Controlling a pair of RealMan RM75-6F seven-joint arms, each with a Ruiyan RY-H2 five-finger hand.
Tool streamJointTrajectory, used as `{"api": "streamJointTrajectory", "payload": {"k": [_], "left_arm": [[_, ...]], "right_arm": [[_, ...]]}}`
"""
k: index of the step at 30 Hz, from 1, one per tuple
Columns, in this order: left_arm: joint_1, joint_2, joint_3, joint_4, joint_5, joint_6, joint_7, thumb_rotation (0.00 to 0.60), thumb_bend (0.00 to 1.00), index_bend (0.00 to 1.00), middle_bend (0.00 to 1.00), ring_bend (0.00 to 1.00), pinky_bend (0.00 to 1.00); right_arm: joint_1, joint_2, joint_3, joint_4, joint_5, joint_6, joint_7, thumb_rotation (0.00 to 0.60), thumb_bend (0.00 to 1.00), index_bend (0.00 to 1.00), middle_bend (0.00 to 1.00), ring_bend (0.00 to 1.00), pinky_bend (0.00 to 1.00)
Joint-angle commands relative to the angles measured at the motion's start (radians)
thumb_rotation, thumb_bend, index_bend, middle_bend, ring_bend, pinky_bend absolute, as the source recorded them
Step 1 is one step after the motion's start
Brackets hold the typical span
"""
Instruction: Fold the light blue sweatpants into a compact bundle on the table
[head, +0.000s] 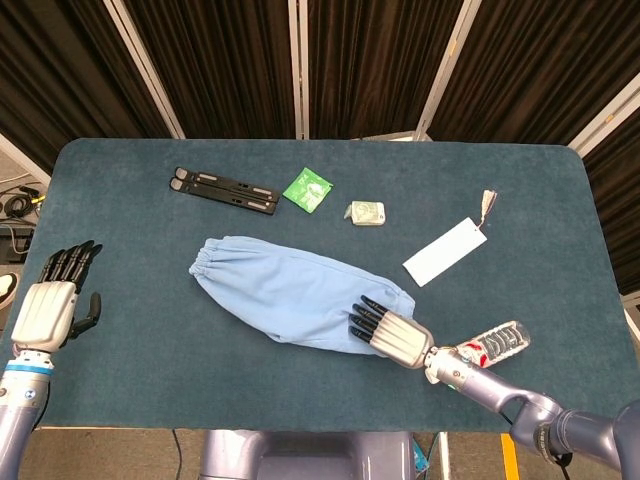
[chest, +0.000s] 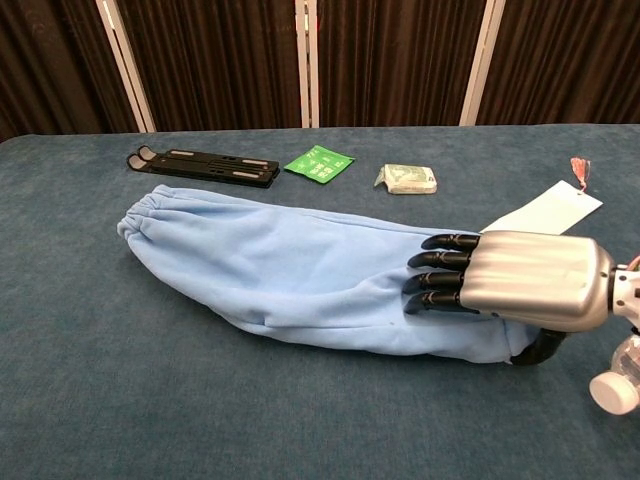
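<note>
- Hovering at the desk's (head: 150, 330) left edge, the left robot hand (head: 52, 300) is seen with fingers apart, nothing held.
- The light blue sweatpants (head: 290, 295) are laid lengthwise mid-desk, below a black stand (head: 222, 190) and green packet (head: 307, 188).
- The right robot hand (head: 390, 332) is pressed flat on their right end, fingers extended; a grip cannot be told.
- A bottle (head: 492, 343) is lying beside its wrist.

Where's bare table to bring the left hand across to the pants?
Bare cloth runs from the left hand to the cuffed end of the pants, and along the near edge. The far strip is crowded: black stand, green packet, small pack. Right hand, card and bottle fill the right.
</note>
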Motion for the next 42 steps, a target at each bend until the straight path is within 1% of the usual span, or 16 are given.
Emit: {"api": "streamJointTrajectory", "payload": {"k": [1, 2, 3, 5, 7, 8, 10, 12, 14, 18, 21, 24, 27, 28, 37, 42], "left_arm": [[0.002, -0.001, -0.002, 0.002, 0.003, -0.001, -0.001, 0.6, 0.68, 0.0, 0.0, 0.0, 0.0], [0.002, -0.001, -0.002, 0.003, 0.004, -0.001, -0.002, 0.6, 0.68, 0.0, 0.0, 0.0, 0.0], [0.003, -0.002, -0.003, 0.004, 0.007, -0.002, -0.003, 0.6, 0.69, 0.0, 0.0, 0.0, 0.0], [0.004, -0.003, -0.005, 0.007, 0.01, -0.004, -0.003, 0.6, 0.69, 0.0, 0.0, 0.0, 0.0], [0.005, -0.004, -0.007, 0.009, 0.012, -0.005, -0.003, 0.6, 0.68, 0.0, 0.0, 0.0, 0.0], [0.006, -0.005, -0.008, 0.01, 0.013, -0.007, -0.003, 0.6, 0.69, 0.0, 0.0, 0.0, 0.0], [0.006, -0.007, -0.01, 0.012, 0.015, -0.011, -0.004, 0.6, 0.69, 0.0, 0.0, 0.0, 0.0], [0.007, -0.008, -0.01, 0.014, 0.016, -0.014, -0.004, 0.6, 0.69, 0.0, 0.0, 0.0, 0.0], [0.008, -0.009, -0.011, 0.016, 0.019, -0.015, -0.004, 0.6, 0.69, 0.0, 0.0, 0.0, 0.0], [0.011, -0.01, -0.013, 0.018, 0.023, -0.017, -0.006, 0.6, 0.69, 0.0, 0.0, 0.0, 0.0], [0.014, -0.009, -0.015, 0.019, 0.026, -0.018, -0.009, 0.6, 0.69, 0.0, 0.0, 0.0, 0.0], [0.016, -0.008, -0.017, 0.019, 0.027, -0.019, -0.011, 0.6, 0.69, 0.0, 0.0, 0.0, 0.0], [0.018, -0.007, -0.018, 0.019, 0.029, -0.021, -0.013, 0.6, 0.69, 0.0, 0.0, 0.0, 0.0], [0.019, -0.007, -0.018, 0.017, 0.032, -0.021, -0.011, 0.6, 0.69, 0.0, 0.0, 0.0, 0.0], [0.025, -0.013, -0.015, 0.012, 0.047, -0.017, 0.0, 0.6, 0.69, 0.0, 0.0, 0.0, 0.0], [0.034, -0.007, -0.013, 0.003, 0.059, -0.006, -0.002, 0.6, 0.69, 0.0, 0.0, 0.0, 0.0]], "right_arm": [[0.001, -0.002, 0.004, 0.02, 0.013, -0.004, -0.001, 0.6, 0.15, 0.18, 0.12, 0.0, 0.0], [0.002, -0.002, 0.004, 0.026, 0.016, -0.005, 0.002, 0.6, 0.21, 0.19, 0.13, 0.0, 0.0], [0.005, -0.001, 0.001, 0.035, 0.018, -0.007, 0.013, 0.6, 0.26, 0.19, 0.14, 0.01, 0.0], [0.008, -0.001, -0.005, 0.046, 0.015, -0.002, 0.031, 0.6, 0.4, 0.23, 0.19, 0.05, 0.0], [0.011, -0.004, -0.011, 0.06, 0.006, 0.015, 0.05, 0.6, 0.49, 0.26, 0.23, 0.09, 0.03], [0.013, -0.005, -0.016, 0.068, -0.001, 0.023, 0.064, 0.6, 0.53, 0.28, 0.25, 0.11, 0.06], [0.018, -0.01, -0.025, 0.081, -0.01, 0.039, 0.104, 0.6, 0.57, 0.32, 0.3, 0.15, 0.11], [0.019, -0.016, -0.03, 0.09, -0.016, 0.063, 0.145, 0.6, 0.6, 0.37, 0.35, 0.21, 0.19], [0.019, -0.026, -0.035, 0.108, -0.026, 0.096, 0.187, 0.6, 0.64, 0.44, 0.42, 0.3, 0.27], [0.019, -0.039, -0.043, 0.141, -0.043, 0.147, 0.243, 0.6, 0.69, 0.53, 0.51, 0.39, 0.34], [0.018, -0.032, -0.054, 0.152, -0.058, 0.182, 0.272, 0.6, 0.71, 0.56, 0.54, 0.42, 0.35], [0.013, -0.002, -0.068, 0.137, -0.075, 0.219, 0.283, 0.6, 0.73, 0.57, 0.55, 0.43, 0.35], [0.004, 0.054, -0.089, 0.1, -0.099, 0.258, 0.276, 0.6, 0.75, 0.58, 0.56, 0.44, 0.35], [-0.003, 0.096, -0.109, 0.072, -0.121, 0.283, 0.267, 0.6, 0.75, 0.59, 0.56, 0.44, 0.35], [-0.028, 0.218, -0.151, -0.026, -0.168, 0.329, 0.2, 0.6, 0.75, 0.59, 0.57, 0.45, 0.35], [-0.062, 0.316, -0.184, -0.071, -0.204, 0.38, 0.155, 0.6, 0.75, 0.59, 0.57, 0.45, 0.35]]}}
